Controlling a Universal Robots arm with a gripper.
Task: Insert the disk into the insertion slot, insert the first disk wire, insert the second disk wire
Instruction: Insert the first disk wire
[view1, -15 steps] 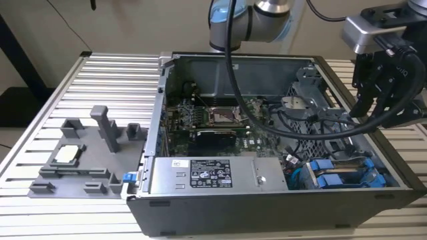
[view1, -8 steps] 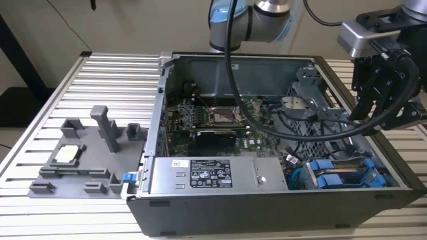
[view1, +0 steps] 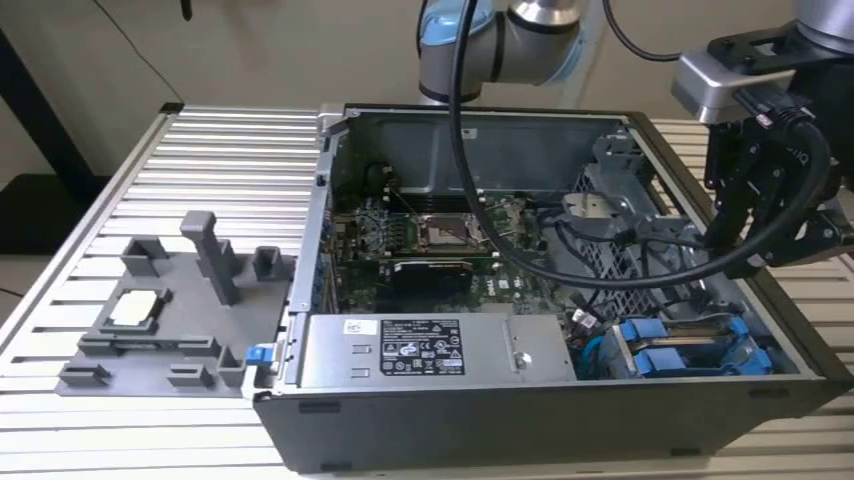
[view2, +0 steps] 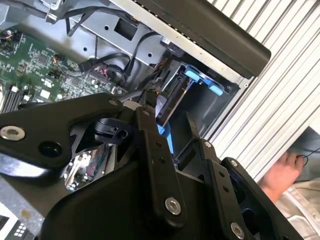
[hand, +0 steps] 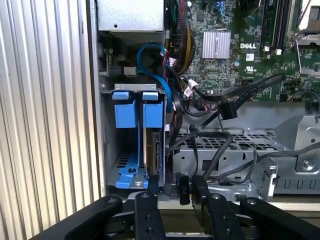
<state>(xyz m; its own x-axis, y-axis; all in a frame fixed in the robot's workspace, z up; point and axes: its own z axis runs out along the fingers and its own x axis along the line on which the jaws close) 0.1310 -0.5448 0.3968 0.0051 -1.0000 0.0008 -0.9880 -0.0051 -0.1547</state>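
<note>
In the first wrist view the disk (hand: 151, 145), a metal drive in a blue carrier, sits upright in the insertion slot (hand: 131, 87) of the dark drive cage, next to a second blue carrier (hand: 124, 116). My gripper (hand: 177, 184) hangs just outside the cage, open near a black wire connector (hand: 179, 189) whose cable loops away over the perforated cage. In the exterior view the gripper (view1: 754, 255) is above the case's right side, behind the blue carriers (view1: 687, 350). The second wrist view has the fingers (view2: 150, 135) in front of a blue carrier tab (view2: 200, 79).
The open computer case (view1: 534, 410) lies on a slatted metal table (view1: 227, 150). Inside are the grey power-supply box (view1: 427, 350), the green motherboard (view1: 427, 240) and loose black cables (hand: 235, 100). A grey fixture (view1: 174, 310) stands on the exterior view's left. A person's hand (view2: 280, 175) rests beside the case.
</note>
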